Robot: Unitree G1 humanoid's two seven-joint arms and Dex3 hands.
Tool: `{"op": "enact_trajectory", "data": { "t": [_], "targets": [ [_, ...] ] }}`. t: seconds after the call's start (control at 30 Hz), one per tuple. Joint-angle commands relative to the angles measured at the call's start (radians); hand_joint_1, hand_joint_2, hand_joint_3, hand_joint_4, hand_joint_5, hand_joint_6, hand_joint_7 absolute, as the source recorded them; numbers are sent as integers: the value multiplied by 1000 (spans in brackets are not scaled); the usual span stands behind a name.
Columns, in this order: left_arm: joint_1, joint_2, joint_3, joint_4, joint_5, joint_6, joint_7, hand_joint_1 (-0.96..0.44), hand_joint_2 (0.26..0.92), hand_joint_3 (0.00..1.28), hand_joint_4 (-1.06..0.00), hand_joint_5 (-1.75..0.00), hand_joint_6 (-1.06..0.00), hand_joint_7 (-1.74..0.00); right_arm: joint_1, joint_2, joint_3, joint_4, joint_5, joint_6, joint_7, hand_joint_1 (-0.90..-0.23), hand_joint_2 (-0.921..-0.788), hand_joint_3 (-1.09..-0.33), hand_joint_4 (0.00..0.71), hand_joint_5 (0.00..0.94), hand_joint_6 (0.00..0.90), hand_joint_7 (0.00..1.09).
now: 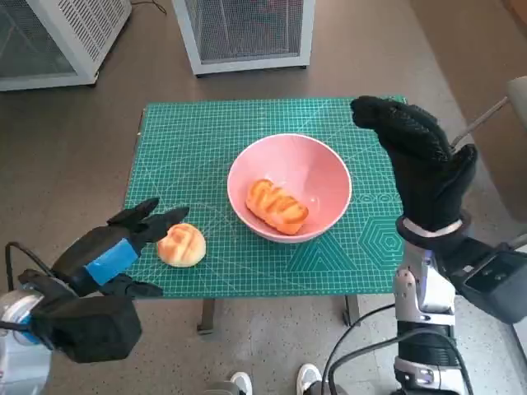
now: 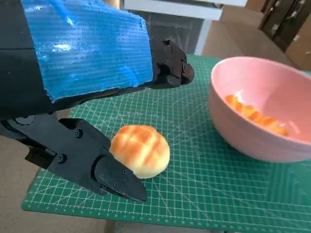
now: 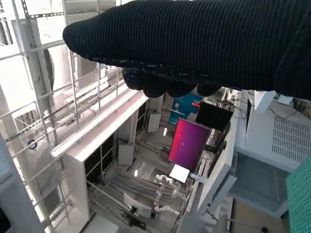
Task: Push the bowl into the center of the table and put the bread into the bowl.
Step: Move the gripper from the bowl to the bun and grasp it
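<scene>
Right wrist view shows only the glove, the room beyond and a sliver of the green mat. Right hand (image 1: 416,160) raised over the table's right edge, fingers curled at the tips, holding nothing visible; whether fully closed, cannot tell. Pink bowl (image 1: 289,188) sits near the middle of the green mat (image 1: 198,140); one long glazed bread (image 1: 277,206) lies inside it, partly hidden by the rim in the left wrist view. A round bun (image 1: 181,244) rests on the mat near the front left edge, outside the bowl. Left hand (image 1: 115,251) fingers spread near the bun, one fingertip (image 2: 119,177) just beside it; contact unclear
</scene>
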Motion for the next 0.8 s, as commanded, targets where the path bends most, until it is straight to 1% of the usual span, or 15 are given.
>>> {"op": "enact_trajectory", "data": {
  "t": [0.03, 0.4, 0.8],
  "targets": [
    [-31, -25, -45, 51, 52, -20, 43, -236, 719, 1, -126, -5, -301, -13, 22, -5, -3, 9, 11, 11, 13, -364, -921, -519, 415, 1, 117, 665],
    [-77, -85, -122, 178, 134, -55, 138, -206, 718, 1, -165, -10, -332, -15, 25, -3, 0, 2, 5, 13, 13, -363, -921, -521, 416, 2, 116, 666],
    [-124, -146, -175, 308, 153, -65, 181, -131, 734, 5, -193, -7, -339, -7, 31, -7, -2, -6, 9, 20, 15, -371, -921, -518, 417, 2, 116, 669]
  ]
}}
